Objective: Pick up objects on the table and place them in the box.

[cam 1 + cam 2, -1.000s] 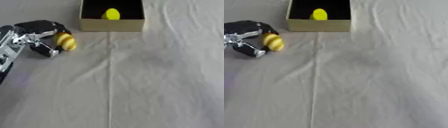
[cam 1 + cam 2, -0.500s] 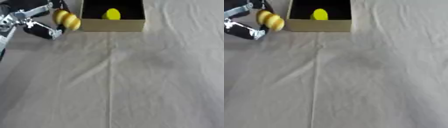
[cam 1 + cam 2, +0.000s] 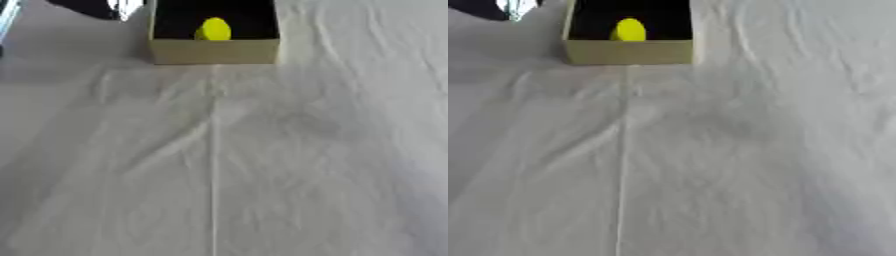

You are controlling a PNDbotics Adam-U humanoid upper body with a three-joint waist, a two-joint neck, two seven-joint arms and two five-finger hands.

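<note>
A cream box (image 3: 214, 51) with a dark inside stands at the top middle of the white cloth. One yellow, cylinder-shaped object (image 3: 213, 29) lies in it. Only a dark and silver bit of my left hand (image 3: 98, 7) shows, at the top edge just left of the box. What it holds is cut off by the picture's edge. My right hand is in neither view.
A white, creased cloth (image 3: 262, 150) covers the whole table, with a fold line running down from the box. A sliver of my left arm (image 3: 7, 14) shows at the top left corner.
My left hand, shut on a yellow object, has lifted from the cloth up and away toward the box's left side. It is now mostly past the top edge, and the object no longer shows.
</note>
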